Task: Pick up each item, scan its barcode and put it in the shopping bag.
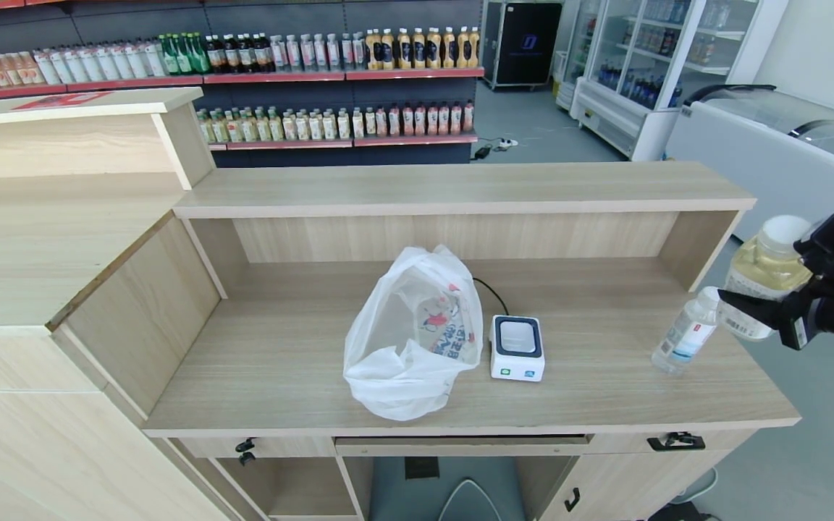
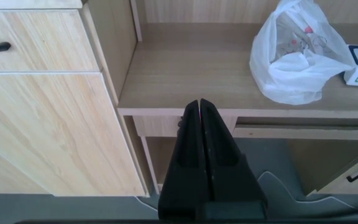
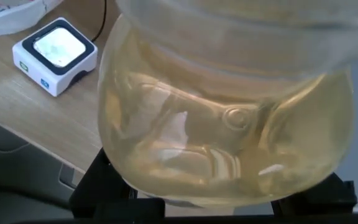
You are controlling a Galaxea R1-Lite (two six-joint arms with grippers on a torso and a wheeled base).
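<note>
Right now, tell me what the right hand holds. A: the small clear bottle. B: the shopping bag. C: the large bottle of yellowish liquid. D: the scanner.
C: the right hand grips the large bottle of yellowish liquid; the small clear bottle stands free on the counter.

A pale wooden table (image 1: 605,376) with a raised far ledge (image 1: 460,188) stands in a shop. Beyond it, red shelves (image 1: 359,74) carry rows of drink bottles. At the far right stand glass-door fridges (image 1: 649,58) and a white chest freezer (image 1: 757,155). A black case (image 1: 525,43) sits between shelves and fridges.
</note>
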